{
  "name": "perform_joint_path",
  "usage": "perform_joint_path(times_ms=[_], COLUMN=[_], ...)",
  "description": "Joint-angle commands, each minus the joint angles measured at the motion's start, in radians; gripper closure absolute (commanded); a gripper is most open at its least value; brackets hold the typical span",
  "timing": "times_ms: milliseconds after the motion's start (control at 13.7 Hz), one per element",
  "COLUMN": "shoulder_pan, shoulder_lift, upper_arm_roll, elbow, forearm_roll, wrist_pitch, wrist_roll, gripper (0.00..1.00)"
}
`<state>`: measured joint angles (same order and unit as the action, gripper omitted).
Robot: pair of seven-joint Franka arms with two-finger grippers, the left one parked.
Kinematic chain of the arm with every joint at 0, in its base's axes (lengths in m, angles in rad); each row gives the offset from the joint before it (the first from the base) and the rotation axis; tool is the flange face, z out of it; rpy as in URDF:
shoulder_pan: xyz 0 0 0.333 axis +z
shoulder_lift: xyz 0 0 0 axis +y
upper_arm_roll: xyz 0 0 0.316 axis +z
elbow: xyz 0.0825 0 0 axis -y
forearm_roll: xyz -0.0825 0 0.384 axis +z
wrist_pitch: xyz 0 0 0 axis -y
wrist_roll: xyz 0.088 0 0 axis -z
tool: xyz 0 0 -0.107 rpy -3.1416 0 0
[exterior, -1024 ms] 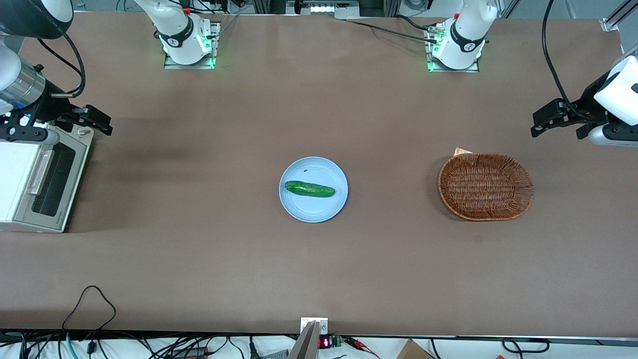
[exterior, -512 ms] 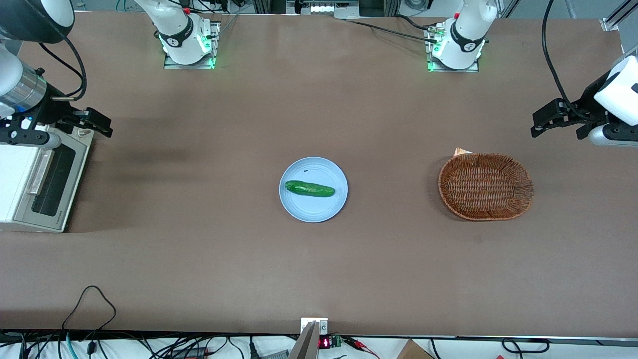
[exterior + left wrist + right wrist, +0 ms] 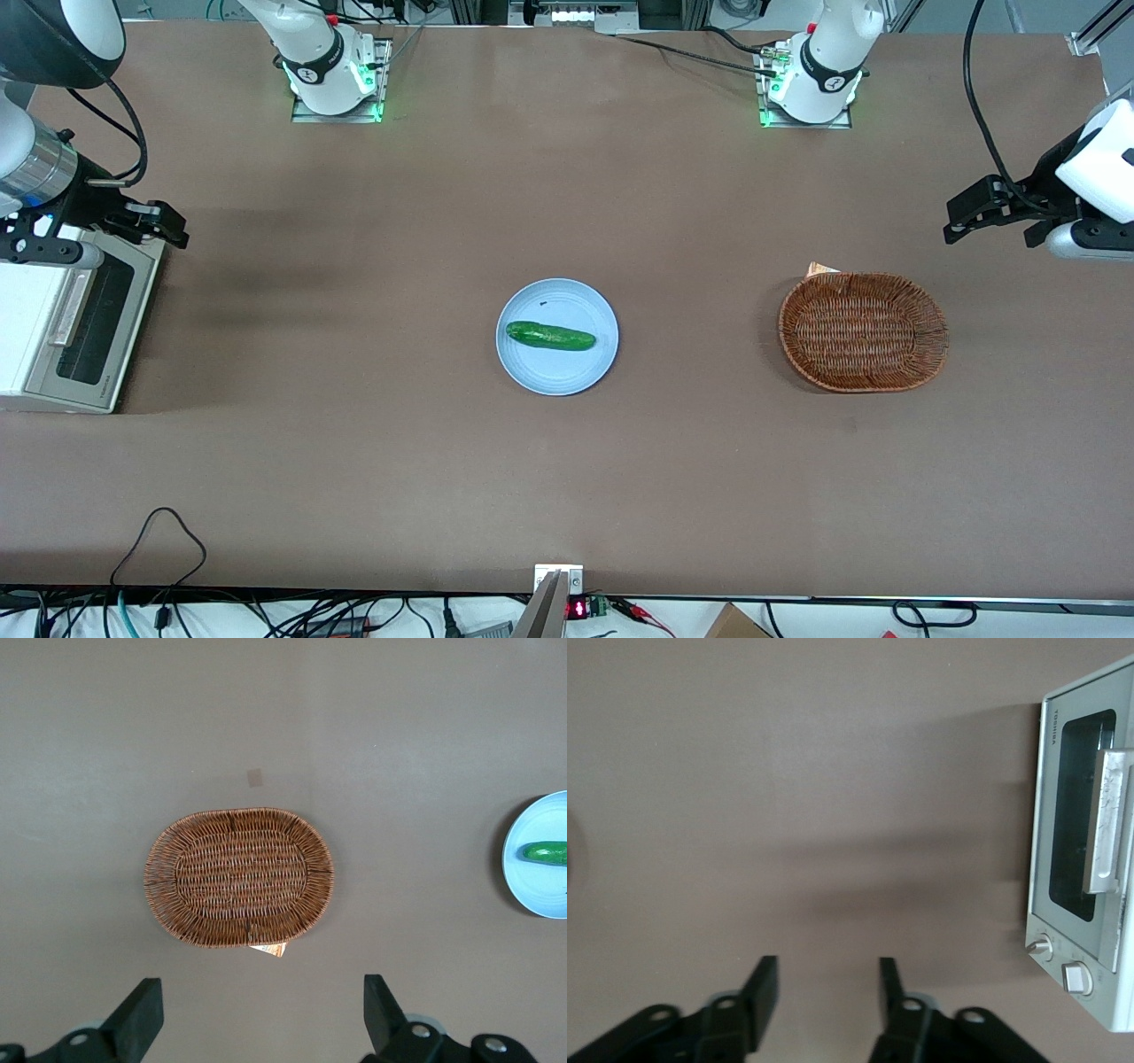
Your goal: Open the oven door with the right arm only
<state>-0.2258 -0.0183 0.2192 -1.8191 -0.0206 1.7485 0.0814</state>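
The white-cream oven (image 3: 27,328) stands at the working arm's end of the table. Its door (image 3: 89,323) with dark glass window and pale bar handle (image 3: 71,306) is closed. In the right wrist view the door (image 3: 1076,855), the handle (image 3: 1109,819) and two round knobs (image 3: 1076,977) show. The right arm (image 3: 35,168) hangs over the oven's end that is farther from the front camera. My gripper (image 3: 173,229) is open and empty, just above the oven's knob corner, apart from the handle. Its fingers (image 3: 764,988) hover over bare table.
A blue plate (image 3: 532,368) with a green cucumber (image 3: 549,336) lies mid-table. A brown wicker basket (image 3: 863,331) lies toward the parked arm's end; it also shows in the left wrist view (image 3: 239,875). Brown tabletop lies in front of the oven door.
My gripper has drawn back a little toward the oven, away from the table's middle, and the arm's joint cap has shifted slightly. The oven door stays closed.
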Motion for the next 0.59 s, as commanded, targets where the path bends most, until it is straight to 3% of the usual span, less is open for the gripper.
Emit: perform_joint_path(times_ms=[0, 439, 512], shoulder_pan=[0.002, 0.003, 0.003], shoulder_lift=[0.006, 0.032, 0.047], upper_arm_roll=[0.000, 0.000, 0.000], elbow=[0.021, 0.023, 0.023], forearm_roll=[0.002, -0.019, -0.071], wrist_pitch=[-0.020, -0.007, -0.006], wrist_roll=[0.033, 0.055, 0.055], gripper=[0.99, 1.00, 1.00])
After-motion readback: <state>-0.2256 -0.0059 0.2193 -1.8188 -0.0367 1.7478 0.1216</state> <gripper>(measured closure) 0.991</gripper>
